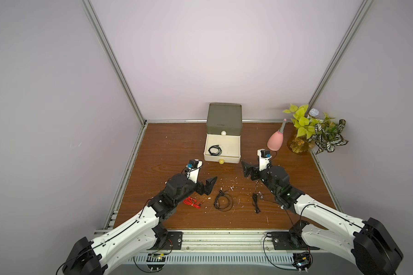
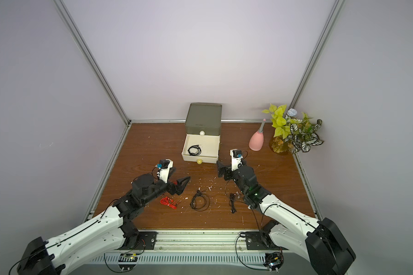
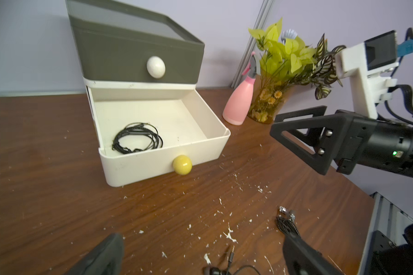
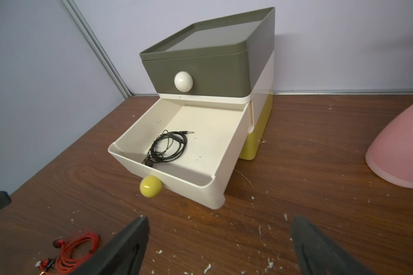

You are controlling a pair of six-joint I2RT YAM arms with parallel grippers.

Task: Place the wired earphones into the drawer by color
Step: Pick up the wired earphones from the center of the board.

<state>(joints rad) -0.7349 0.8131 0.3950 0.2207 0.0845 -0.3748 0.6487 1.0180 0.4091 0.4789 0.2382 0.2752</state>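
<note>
the drawer box [image 1: 224, 116] stands at the back of the wooden table [image 1: 167, 147], against the wall. its olive-grey top drawer [image 4: 208, 71] with the white knob [image 4: 183, 81] is closed, and so is the yellow bottom drawer [image 4: 255, 142] (only its side shows, in the right wrist view). the cream middle drawer [image 1: 229, 159] is pulled out towards the arms, yellow knob [image 1: 221, 161] in front. one coiled black earphone bundle [image 1: 215, 150] lies on its floor, towards the robot's left side. in both top views three more bundles lie in a row on the table, nearer the arms. they are a red earphone bundle [image 1: 191, 202] just beside the left arm, a loose black coil [image 1: 222, 202] in the middle, and a tighter black bundle [image 1: 256, 202] near the right arm. the left gripper [image 3: 203, 237] has its jaws spread wide with nothing between them, held above the table in front of the drawer and near the loose black coil. the right gripper [image 4: 219, 217] is likewise spread wide and empty, near the front right corner of the open drawer, apart from it. white flecks [image 1: 231, 188] are scattered over the wood. a pink spray bottle [image 1: 275, 142] and a potted plant [image 1: 320, 133] stand in the back right corner.
</note>
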